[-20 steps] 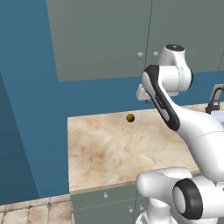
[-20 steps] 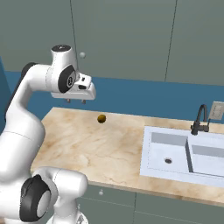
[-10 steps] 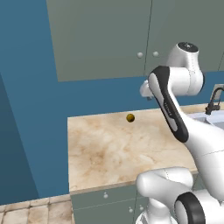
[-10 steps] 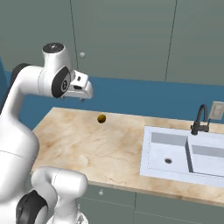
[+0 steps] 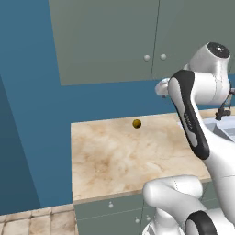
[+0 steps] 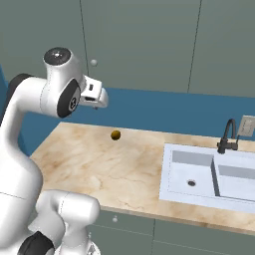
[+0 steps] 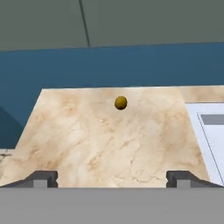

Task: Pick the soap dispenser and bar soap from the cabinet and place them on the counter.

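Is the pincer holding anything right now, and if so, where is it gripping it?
Nothing is held. The pincer is open and empty above the counter.

The counter (image 5: 114,160) is showing a smooth, polished stone look, beige marble with tan veining and only a faint sheen. The cabinet (image 5: 105,41) is wearing flat, matt grey-green paint, and its 2 small round knobs (image 5: 154,57) are looking like pale, slightly glossy metal. The wall (image 5: 41,119) behind is reading as plain matt blue. The sink (image 6: 209,174) is appearing smooth and pale, like matt enamel or plastic, while the faucet (image 6: 228,137) is looking dark and matt. The small ball (image 7: 120,103) is showing a dull dark-yellow skin, smooth and barely shiny.
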You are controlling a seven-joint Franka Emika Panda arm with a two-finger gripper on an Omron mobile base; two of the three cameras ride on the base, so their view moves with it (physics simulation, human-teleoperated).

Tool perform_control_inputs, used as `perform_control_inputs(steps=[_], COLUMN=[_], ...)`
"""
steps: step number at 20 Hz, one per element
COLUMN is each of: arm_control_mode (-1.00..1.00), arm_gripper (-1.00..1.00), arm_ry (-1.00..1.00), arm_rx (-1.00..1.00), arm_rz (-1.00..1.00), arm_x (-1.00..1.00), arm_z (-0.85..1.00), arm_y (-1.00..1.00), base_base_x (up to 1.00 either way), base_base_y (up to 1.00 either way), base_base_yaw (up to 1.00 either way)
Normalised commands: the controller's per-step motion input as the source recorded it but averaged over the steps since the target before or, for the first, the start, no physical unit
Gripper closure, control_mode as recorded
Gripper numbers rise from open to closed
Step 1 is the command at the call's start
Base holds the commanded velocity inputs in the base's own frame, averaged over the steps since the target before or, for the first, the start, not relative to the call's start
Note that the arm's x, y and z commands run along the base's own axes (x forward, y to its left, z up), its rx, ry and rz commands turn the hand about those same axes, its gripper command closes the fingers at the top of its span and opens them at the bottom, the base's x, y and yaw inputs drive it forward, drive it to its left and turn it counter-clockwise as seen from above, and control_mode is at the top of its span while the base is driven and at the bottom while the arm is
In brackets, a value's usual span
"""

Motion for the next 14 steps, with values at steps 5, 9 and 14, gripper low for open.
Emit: perform_control_inputs(steps=[5,9,14], arm_control_mode=[-1.00,-1.00,-1.00], arm_gripper=[-1.00,-1.00,-1.00], arm_ry=[-0.16,-0.19,-0.17], arm_rx=[0.00,0.00,0.00], arm_rz=[0.00,0.00,0.00], arm_x=[-0.04,-0.09,-0.01], arm_z=[0.07,0.14,0.12], arm_y=[-0.12,-0.14,-0.07], base_base_x=[0.00,0.00,0.00], base_base_y=[0.00,0.00,0.00], base_base_yaw=[0.00,0.00,0.00])
